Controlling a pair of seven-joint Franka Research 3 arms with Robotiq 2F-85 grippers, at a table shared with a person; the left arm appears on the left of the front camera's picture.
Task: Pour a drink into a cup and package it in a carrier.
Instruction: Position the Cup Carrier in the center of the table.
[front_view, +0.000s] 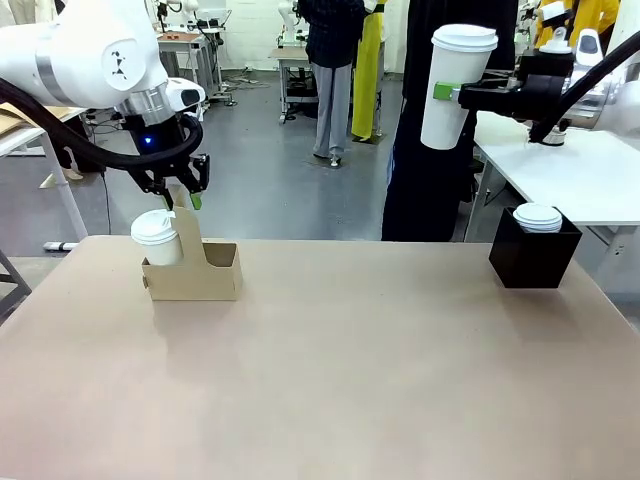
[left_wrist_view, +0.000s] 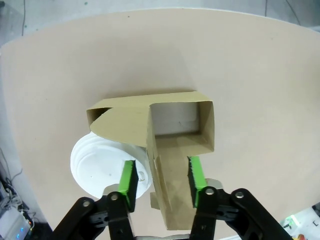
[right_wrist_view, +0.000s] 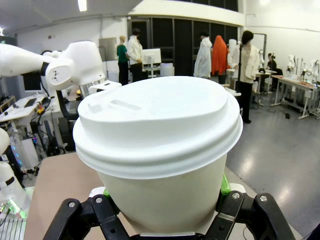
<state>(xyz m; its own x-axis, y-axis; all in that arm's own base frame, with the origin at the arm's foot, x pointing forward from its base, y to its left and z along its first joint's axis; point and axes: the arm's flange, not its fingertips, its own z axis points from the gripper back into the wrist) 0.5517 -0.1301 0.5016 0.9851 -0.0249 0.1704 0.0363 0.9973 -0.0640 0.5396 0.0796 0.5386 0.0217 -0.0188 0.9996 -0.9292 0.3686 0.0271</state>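
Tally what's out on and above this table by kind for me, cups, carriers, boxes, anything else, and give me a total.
Brown cardboard carrier: 1
Lidded white cup: 2, one in the carrier, one held high by the right gripper
Black box: 1
White lid on top of the black box, what is beneath it hidden: 1
Total: 5

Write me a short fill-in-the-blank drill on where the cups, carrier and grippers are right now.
1. The right gripper holds a paper cup with a ___ lid, clear of the table.
2. The left gripper straddles the upright ___ of the carrier.
3. One carrier hole holds a second cup; the other hole is ___.
4. A stack of lids rests on the ___ box.

Missing words: white; handle; empty; black.
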